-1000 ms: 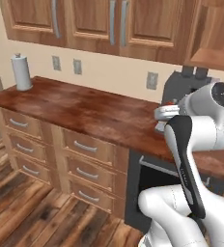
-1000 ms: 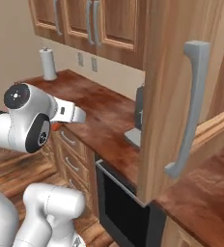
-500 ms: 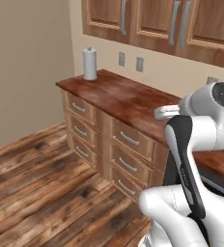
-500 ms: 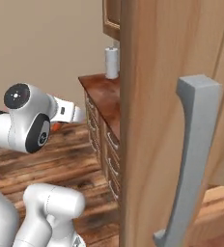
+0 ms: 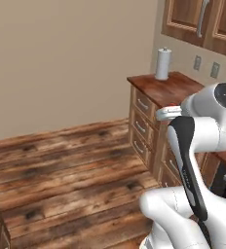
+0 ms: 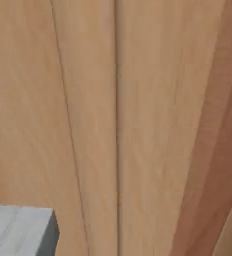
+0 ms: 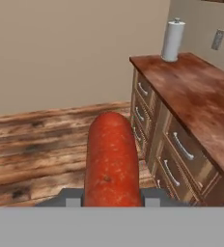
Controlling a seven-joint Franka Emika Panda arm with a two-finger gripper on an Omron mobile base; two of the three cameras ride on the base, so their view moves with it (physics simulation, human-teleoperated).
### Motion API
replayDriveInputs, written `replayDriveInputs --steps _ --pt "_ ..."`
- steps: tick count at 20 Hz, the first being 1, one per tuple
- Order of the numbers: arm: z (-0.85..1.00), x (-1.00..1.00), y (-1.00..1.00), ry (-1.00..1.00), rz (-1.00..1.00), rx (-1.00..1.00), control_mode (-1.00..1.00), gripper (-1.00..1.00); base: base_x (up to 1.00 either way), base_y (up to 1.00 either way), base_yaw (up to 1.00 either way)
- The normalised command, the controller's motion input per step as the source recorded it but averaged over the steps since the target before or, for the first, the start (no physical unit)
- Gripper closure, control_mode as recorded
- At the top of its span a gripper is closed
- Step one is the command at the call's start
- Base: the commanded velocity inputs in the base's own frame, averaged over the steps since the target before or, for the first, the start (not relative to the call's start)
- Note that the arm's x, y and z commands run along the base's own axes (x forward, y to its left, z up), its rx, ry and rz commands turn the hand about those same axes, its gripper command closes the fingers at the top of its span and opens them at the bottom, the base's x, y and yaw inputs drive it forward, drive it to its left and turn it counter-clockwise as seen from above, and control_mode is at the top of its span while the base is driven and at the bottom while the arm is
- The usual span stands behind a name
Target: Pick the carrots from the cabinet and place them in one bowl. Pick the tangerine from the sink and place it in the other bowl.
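In the hand view a dark reddish-orange carrot [image 7: 111, 159] stands up between the two finger tips, and my gripper [image 7: 112, 197] is shut on its lower end. It points toward the wooden floor, left of the counter's end. The left base view has the white arm [image 5: 193, 146] folded in front of the counter, its hand [image 5: 167, 113] reaching left. A warm brown wooden cabinet door [image 6: 113, 120] stands very close in the right base view, with a grey handle [image 6: 18, 231] at the lower left. The bowls, the sink and the tangerine are out of view.
A brown counter [image 5: 171, 86] with drawers [image 7: 181, 147] ends at the right, and a paper towel roll [image 5: 162, 63] stands on its far end. Wall cabinets [image 5: 202, 22] hang above it. A plank floor [image 5: 61, 165] and a beige wall [image 5: 71, 58] lie to the left.
The left base view has swung left with the base: the counter has slid to the right and the floor and wall have come in. The cabinet door has closed in on the right base camera.
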Motion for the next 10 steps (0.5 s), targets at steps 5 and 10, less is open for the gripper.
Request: replayDriveInputs --steps 5,10 --pt "0.0 0.0 0.0 0.0 0.0 0.0 1.0 1.0 0.01 0.1 0.64" --pt "0.0 0.0 0.0 0.0 0.0 0.0 1.0 1.0 0.09 0.1 0.61"
